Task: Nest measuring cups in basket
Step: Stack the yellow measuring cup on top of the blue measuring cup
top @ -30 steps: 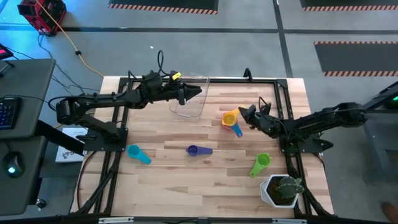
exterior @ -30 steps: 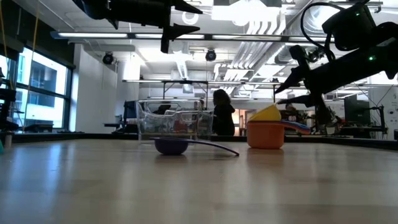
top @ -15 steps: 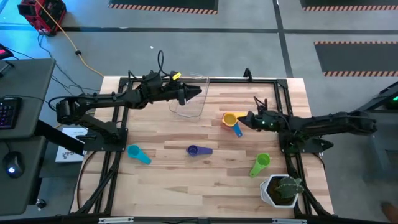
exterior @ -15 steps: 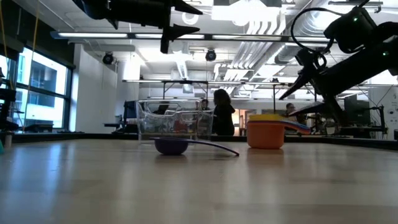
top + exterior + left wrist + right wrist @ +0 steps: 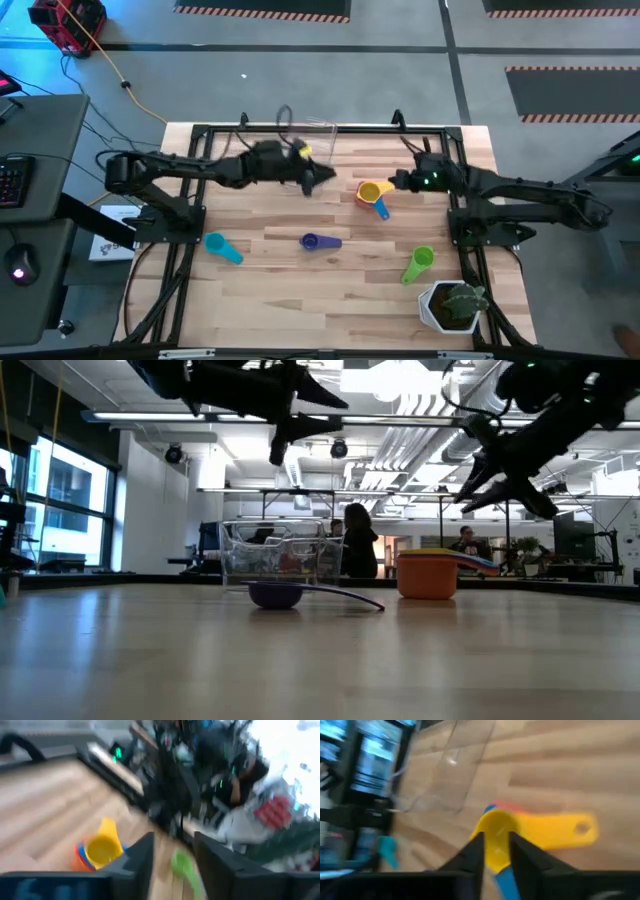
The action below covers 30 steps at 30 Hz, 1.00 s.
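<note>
A yellow cup (image 5: 369,190) sits nested in a stack with an orange-red cup (image 5: 428,577) and a blue one, whose handle (image 5: 381,209) sticks out toward the near edge. The purple cup (image 5: 310,241), teal cup (image 5: 222,247) and green cup (image 5: 418,263) lie apart on the table. The clear basket (image 5: 275,565) stands at the far edge, partly under my left arm. My left gripper (image 5: 326,178) hovers open just left of the stack. My right gripper (image 5: 396,182) hangs nearly closed right of the stack and above it (image 5: 497,475).
A white pot with a green plant (image 5: 452,305) stands at the near right corner. Black frame rails (image 5: 455,190) run along the table's sides. Bare wood lies between the purple cup and the stack. A person (image 5: 357,542) shows in the room beyond.
My left gripper has swung from above the basket toward the right and near, ending beside the cup stack. The yellow cup, tilted on the stack a second ago, now sits level in it. My right gripper has stayed close to the stack.
</note>
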{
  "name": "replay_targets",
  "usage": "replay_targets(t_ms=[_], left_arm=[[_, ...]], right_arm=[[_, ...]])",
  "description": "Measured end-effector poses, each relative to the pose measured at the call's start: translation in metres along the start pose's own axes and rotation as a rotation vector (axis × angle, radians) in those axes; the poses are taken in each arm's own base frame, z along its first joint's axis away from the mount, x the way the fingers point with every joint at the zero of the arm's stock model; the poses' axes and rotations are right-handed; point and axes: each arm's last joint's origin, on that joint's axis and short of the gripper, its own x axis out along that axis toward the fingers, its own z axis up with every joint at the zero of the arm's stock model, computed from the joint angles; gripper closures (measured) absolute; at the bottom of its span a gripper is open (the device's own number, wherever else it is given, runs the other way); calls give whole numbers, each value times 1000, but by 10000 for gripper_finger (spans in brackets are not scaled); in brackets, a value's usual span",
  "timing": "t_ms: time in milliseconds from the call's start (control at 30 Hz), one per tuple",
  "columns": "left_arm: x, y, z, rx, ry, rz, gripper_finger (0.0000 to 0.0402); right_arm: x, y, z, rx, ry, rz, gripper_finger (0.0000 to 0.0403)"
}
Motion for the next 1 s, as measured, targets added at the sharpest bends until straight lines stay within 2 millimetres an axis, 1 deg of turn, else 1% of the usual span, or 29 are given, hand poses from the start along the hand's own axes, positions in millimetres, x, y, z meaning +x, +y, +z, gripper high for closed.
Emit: replay_targets(t_ms=[33, 67, 100, 133, 200, 333, 400, 467, 600, 667, 800, 900, 1000], left_arm=[[7, -4, -6, 11, 37, -2, 310], [15, -9, -13, 28, 81, 2, 340], [23, -14, -19, 52, 126, 5, 370], [33, -19, -25, 80, 172, 5, 385], [55, -31, -36, 153, 266, 10, 389], [98, -45, -69, 329, 464, 66, 400], [113, -48, -86, 391, 530, 102, 399], [127, -50, -103, 432, 554, 129, 401], [146, -42, -131, 473, 551, 199, 401], [152, -34, -139, 493, 524, 253, 401], [163, -12, -143, 564, 453, 362, 401], [173, 7, -143, 589, 438, 330, 401], [176, 20, -140, 551, 453, 310, 401]], right_arm=[[2, 0, 7, -34, 19, -28, 378], [5, -2, 12, -63, 51, -43, 389], [9, -4, 18, -74, 85, -47, 390], [14, -7, 23, -70, 122, -44, 386], [23, -16, 31, -59, 193, -42, 383], [42, -36, 41, -27, 301, -39, 400], [47, -41, 45, -11, 320, -27, 397], [49, -43, 47, -11, 318, -23, 400], [49, -45, 51, -7, 289, -27, 401], [50, -47, 52, 3, 285, -41, 402], [58, -51, 48, 50, 334, -64, 403], [67, -51, 43, 61, 378, -70, 403], [72, -49, 38, 55, 406, -68, 403]])
